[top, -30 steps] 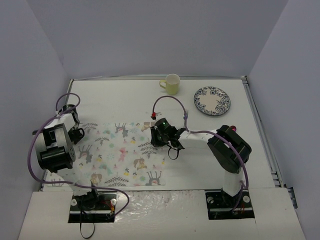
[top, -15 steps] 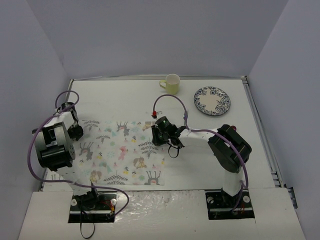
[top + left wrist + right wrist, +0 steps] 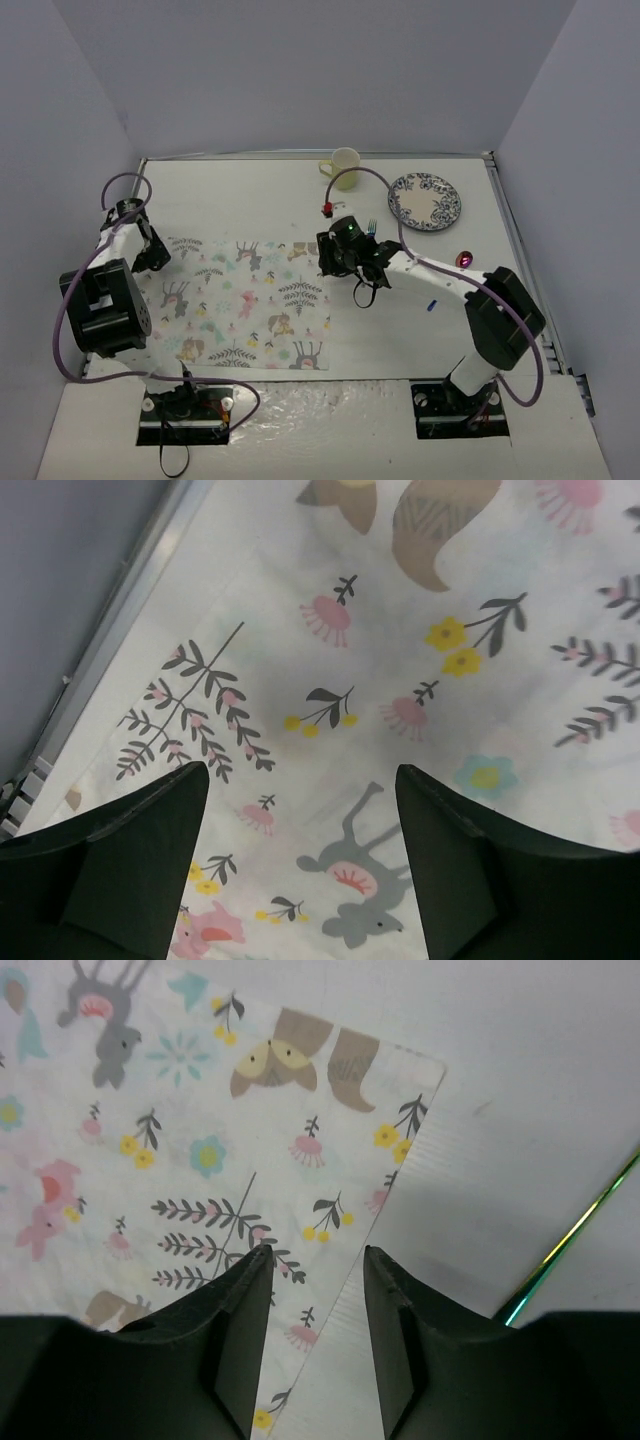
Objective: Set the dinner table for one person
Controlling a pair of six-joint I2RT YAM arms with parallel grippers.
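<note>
Both pincers have just released. Left pincer (image 3: 300,780) gapes wide, right pincer (image 3: 315,1255) partly open, both empty above the placemat (image 3: 245,305). It lies apparently flat on the near half of the dinner table (image 3: 250,195). Plate (image 3: 424,200) and cup (image 3: 342,168) wait at the far edge.

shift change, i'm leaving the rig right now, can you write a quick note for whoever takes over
The left gripper is open and empty, over the far left end of the placemat.
The right gripper is open and empty, over the placemat's far right corner.
The placemat lies flat on the dinner table, left of centre. The mug and plate stand toward the far edge, off the placemat.
Done: placemat laid.
Left: bring plate and mug to it. A fork is visible near the plate.
</note>
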